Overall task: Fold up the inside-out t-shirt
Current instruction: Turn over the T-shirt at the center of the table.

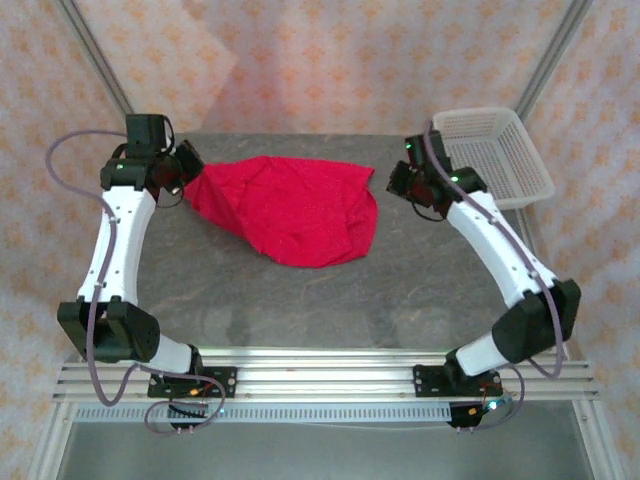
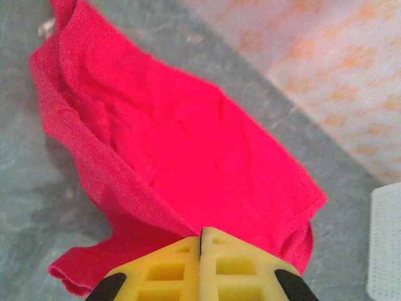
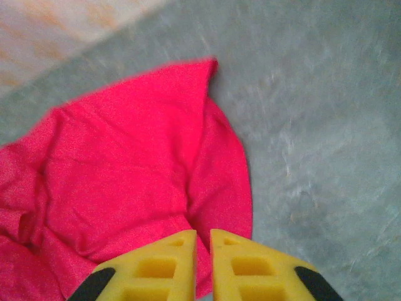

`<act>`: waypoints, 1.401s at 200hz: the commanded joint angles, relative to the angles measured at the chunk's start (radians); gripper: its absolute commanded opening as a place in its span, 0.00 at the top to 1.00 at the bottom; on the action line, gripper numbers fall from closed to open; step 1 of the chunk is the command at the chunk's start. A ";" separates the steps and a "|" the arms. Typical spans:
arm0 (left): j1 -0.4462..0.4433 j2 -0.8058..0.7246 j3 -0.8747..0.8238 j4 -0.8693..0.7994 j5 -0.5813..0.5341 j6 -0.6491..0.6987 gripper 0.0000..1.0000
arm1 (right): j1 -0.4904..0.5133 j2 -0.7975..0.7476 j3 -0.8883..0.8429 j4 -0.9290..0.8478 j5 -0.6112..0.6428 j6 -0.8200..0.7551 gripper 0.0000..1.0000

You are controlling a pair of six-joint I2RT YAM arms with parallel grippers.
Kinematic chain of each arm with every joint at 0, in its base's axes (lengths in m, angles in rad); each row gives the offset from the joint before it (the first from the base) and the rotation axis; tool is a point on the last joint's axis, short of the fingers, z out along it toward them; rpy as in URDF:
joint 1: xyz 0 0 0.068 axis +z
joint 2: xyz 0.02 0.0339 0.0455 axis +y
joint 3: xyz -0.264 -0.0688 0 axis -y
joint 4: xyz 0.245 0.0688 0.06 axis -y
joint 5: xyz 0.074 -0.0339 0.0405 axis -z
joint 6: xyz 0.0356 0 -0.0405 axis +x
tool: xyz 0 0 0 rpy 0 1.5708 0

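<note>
On the grey worktop [image 1: 300, 300] I see the inside-out t-shirt [image 1: 290, 208] lying crumpled between both arms. My left end effector [image 2: 200, 233] is pressed together, empty above the shirt's left corner. My right end effector [image 3: 203, 233] stands slightly apart, just over the opposite edge.

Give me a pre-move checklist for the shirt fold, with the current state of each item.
1. Corner grip: left gripper shut but empty: not ok.
2. Cloth held in right gripper, jaws slightly apart: not ok, empty.
3. Cloth lying flat: not ok, rumpled.
4. Whole t-shirt on the table: ok.
5. White basket apart from the cloth: ok.
</note>
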 commanded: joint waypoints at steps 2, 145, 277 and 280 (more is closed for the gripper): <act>0.005 -0.037 -0.071 0.038 0.010 -0.010 1.00 | 0.056 0.091 -0.045 0.084 -0.043 -0.003 0.69; 0.004 -0.057 -0.259 0.101 0.011 -0.002 1.00 | 0.132 0.515 -0.013 0.345 -0.277 0.128 0.44; 0.004 -0.049 -0.251 0.098 0.016 0.004 1.00 | 0.147 0.549 -0.023 0.322 -0.248 0.106 0.53; 0.005 -0.048 -0.250 0.098 0.017 0.002 1.00 | 0.146 0.550 -0.023 0.322 -0.249 0.107 0.55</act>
